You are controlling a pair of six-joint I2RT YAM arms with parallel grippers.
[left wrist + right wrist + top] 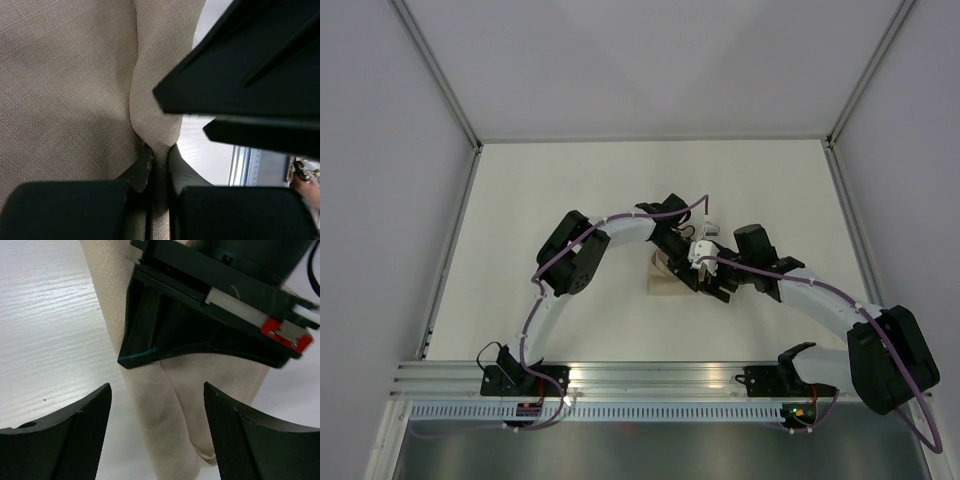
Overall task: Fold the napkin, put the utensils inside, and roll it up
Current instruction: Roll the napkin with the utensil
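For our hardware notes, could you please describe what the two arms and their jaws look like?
Both the left arm and right arm have white links between bulky black joint housings, with a purple cable running along each. The right jaws are black and curved, with finely dotted pads. The left jaws are black, on a mount with a white strip and red tab.

Beige fabric napkin [662, 277] lies mid white flat table [570, 200], beyond both arm bases. Black two-finger left gripper [160, 152] sits over its right end, a fold between the fingers. Black two-finger right gripper [157, 390] is just right of that, fingers either side of the cloth, not touching.
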